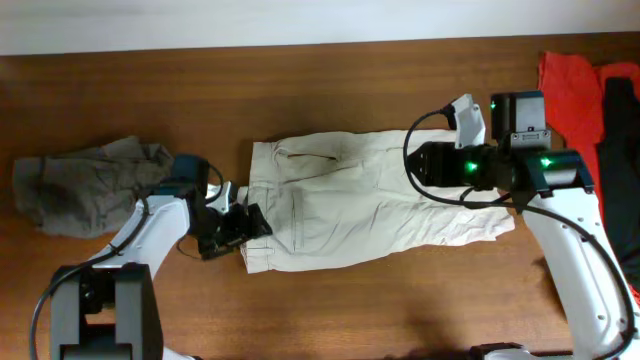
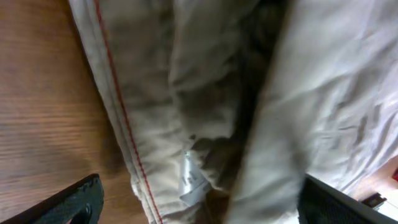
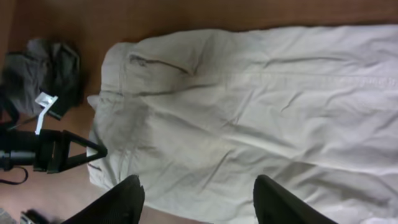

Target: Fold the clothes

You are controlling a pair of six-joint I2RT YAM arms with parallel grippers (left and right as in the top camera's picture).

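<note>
While our left gripper (image 1: 250,225) and right gripper (image 3: 196,199) are hanging released, we are preparing a fold.
Large light beige cotton shorts (image 1: 370,195) are lying flat beside a crumpled grey garment (image 1: 85,180), probably needing a waistband (image 1: 262,170) pinch next.

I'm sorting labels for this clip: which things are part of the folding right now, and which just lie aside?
In hand: beige shorts, left tool, right tool, both open.
Lying aside, likely waiting their turn: gray garment, red garment, black garment.
</note>
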